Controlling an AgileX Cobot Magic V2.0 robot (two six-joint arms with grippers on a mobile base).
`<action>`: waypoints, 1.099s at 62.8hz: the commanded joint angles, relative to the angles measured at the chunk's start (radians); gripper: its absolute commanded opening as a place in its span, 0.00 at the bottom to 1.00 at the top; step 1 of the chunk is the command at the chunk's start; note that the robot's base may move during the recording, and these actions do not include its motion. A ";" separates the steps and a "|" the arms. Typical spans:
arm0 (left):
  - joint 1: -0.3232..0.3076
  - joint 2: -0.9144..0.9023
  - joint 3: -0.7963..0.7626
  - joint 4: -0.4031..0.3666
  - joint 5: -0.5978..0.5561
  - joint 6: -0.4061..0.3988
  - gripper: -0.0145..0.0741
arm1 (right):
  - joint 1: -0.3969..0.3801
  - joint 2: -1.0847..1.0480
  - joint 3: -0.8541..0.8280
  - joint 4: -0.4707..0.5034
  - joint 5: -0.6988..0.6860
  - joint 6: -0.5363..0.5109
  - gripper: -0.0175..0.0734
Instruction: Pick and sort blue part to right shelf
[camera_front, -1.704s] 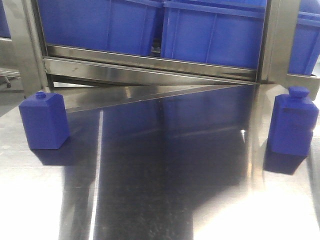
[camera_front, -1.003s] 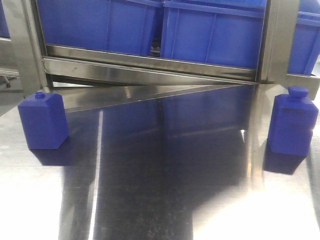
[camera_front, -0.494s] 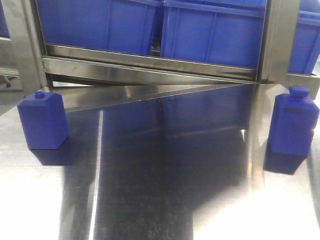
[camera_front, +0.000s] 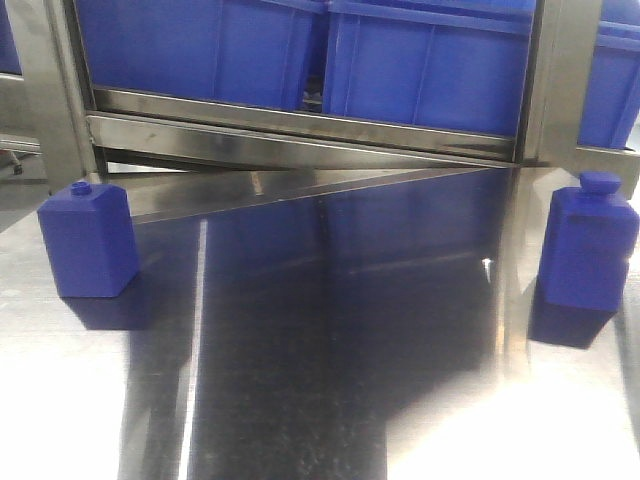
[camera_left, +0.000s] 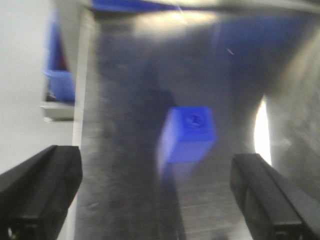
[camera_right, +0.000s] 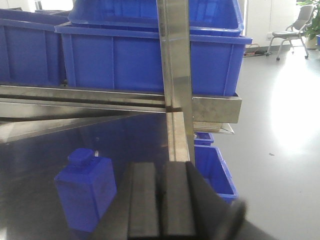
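Left wrist view: my left gripper is spread wide, with the blue part between its fingers, not touching. My right gripper is pressed together, with a taller bottle on its left.

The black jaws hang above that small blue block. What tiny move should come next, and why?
Probably lower the left gripper toward the blue part. Its jaws stand wide open, the part stands upright on the steel table between them but farther off, untouched, so closing now would likely catch nothing.

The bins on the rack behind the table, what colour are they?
The bins are solid blue, clearest in the right wrist view.
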 joint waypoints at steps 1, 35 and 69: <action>-0.064 0.095 -0.101 -0.017 -0.062 0.001 0.92 | -0.004 -0.015 -0.024 -0.002 -0.090 -0.002 0.23; -0.097 0.696 -0.595 -0.005 0.302 -0.136 0.92 | -0.004 -0.015 -0.024 -0.002 -0.090 -0.002 0.23; -0.095 0.886 -0.605 0.046 0.426 -0.188 0.92 | -0.004 -0.015 -0.024 -0.002 -0.090 -0.002 0.23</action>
